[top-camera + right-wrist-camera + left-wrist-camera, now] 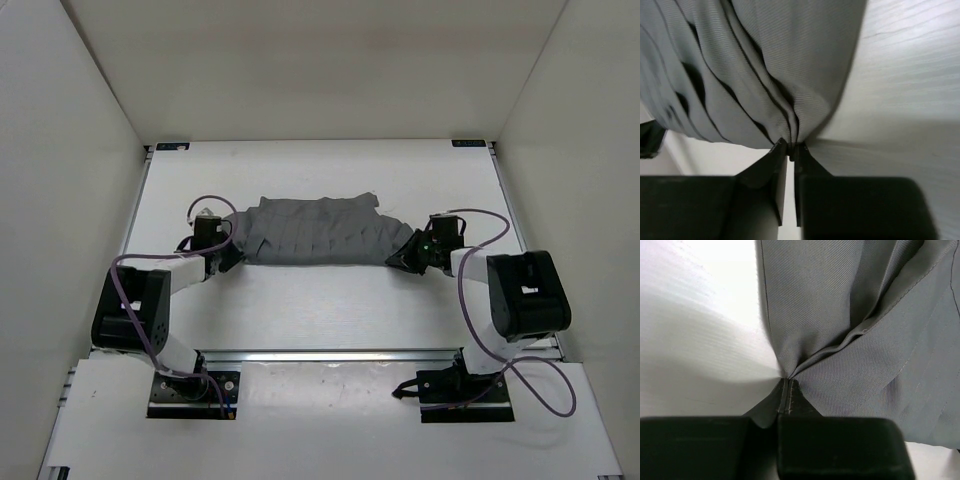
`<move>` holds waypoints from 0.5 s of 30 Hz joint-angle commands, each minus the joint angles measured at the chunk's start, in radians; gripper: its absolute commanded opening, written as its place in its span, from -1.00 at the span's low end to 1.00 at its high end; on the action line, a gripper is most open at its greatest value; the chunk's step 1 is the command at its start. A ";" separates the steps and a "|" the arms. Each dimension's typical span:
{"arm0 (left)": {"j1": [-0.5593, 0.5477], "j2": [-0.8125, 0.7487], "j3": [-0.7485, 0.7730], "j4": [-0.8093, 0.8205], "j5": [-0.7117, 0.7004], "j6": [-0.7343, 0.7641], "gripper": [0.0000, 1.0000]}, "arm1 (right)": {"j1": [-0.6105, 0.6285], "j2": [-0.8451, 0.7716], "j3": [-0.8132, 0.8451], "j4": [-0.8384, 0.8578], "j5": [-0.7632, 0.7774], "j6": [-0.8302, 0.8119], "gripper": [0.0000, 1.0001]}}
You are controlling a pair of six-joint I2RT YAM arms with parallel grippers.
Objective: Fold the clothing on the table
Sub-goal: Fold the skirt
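The clothing, a grey pleated garment, lies stretched sideways across the middle of the table. My left gripper is shut on its left end; in the left wrist view the dark fingertips pinch the fabric, which fans out from them. My right gripper is shut on the right end. Close up, its jaws squeeze bunched pleats into a tight fold.
White walls stand on three sides of the table. A metal rail runs along the front edge, with both arm bases just in front of it. Purple cables loop near each arm.
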 commanded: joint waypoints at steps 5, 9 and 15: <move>-0.047 0.052 0.068 -0.045 0.043 0.039 -1.00 | -0.066 -0.042 0.027 0.038 0.037 -0.008 -0.99; -0.185 0.087 0.127 -0.062 0.011 0.013 -1.00 | -0.146 -0.150 0.099 -0.074 0.060 -0.099 -1.00; -0.313 0.150 0.111 0.038 0.037 -0.067 -1.00 | -0.120 -0.167 0.364 -0.339 0.118 -0.300 -1.00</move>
